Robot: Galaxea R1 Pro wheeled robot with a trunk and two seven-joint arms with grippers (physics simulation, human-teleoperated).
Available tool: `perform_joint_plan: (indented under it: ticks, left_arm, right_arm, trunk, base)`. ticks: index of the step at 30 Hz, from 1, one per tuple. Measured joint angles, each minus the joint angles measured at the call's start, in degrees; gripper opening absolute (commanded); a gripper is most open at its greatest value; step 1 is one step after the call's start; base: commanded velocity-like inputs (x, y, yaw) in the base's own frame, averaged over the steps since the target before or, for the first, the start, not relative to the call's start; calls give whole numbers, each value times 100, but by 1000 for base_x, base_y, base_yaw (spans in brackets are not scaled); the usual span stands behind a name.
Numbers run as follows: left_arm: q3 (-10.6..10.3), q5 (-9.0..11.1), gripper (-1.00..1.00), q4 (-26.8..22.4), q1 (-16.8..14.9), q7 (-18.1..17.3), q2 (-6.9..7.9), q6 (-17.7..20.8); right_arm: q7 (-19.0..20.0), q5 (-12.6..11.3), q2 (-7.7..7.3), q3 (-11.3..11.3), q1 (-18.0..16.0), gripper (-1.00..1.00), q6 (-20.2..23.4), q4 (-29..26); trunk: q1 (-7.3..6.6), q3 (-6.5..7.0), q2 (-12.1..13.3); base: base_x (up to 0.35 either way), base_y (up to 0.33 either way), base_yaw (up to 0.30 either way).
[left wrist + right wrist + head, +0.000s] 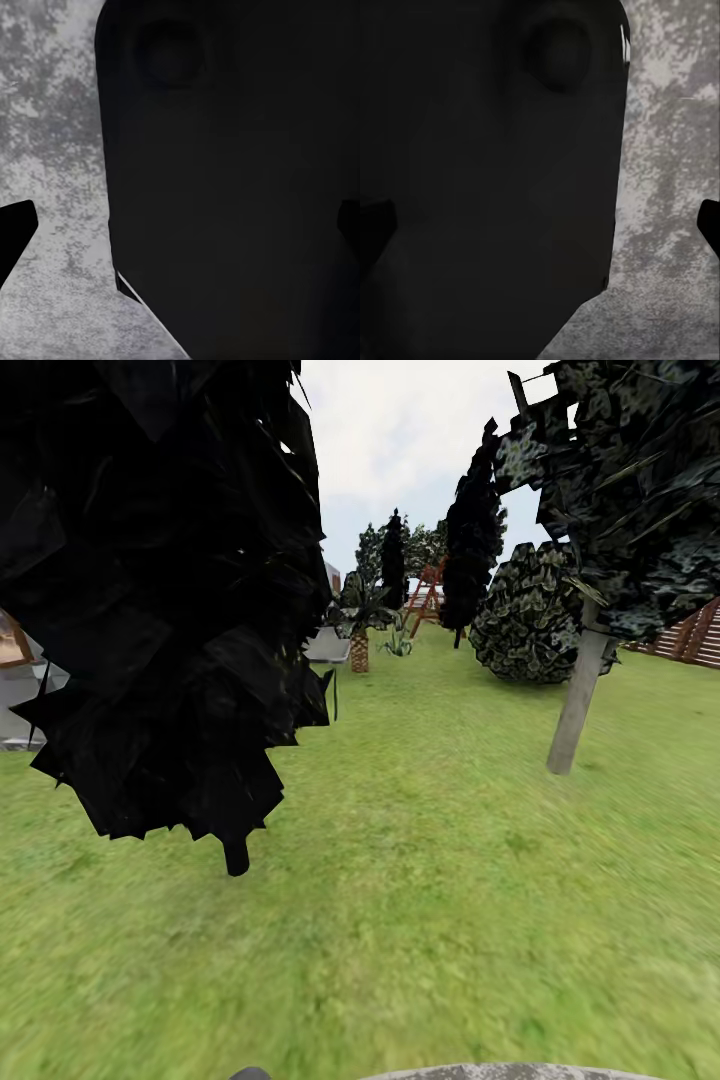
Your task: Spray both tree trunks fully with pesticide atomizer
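The pesticide atomizer is out of view. One tree [620, 490] with a dark green crown stands at the right of the head view, and its pale grey-tan tree trunk [578, 705] leans up from the grass floor [430, 900] of the garden. In the left wrist view my left gripper [180, 229] is open, its dark fingertips [15, 234] at the frame's edges, facing a dark panel. My right gripper [540, 225] is open in the same way, its fingertips [709, 225] wide apart with nothing held.
A big black cone-shaped tree [160, 590] stands close at the left on a thin black stem [236, 855]. Farther off are a round bush [530, 615], a short palm [359, 635], more black cone trees [470, 550], a red frame [428, 595] and a slatted fence [700, 635].
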Motion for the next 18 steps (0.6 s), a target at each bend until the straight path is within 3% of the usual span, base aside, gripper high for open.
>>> perform_joint_plan:
  ticks: [5,18]
  left_arm:
    - [164,58,100,-162,-166,151,160,-161]
    - [253,85,100,-277,-66,205,307,-326]
  right_arm:
    - [-19,20,-143,-161,-166,100,-160,-163]
    - [12,29,170,-185,-593,100,-244,-458]
  trunk:
    - [3,2,3]
    - [3,2,3]
  base:
    - [0,0,0]
    - [0,0,0]
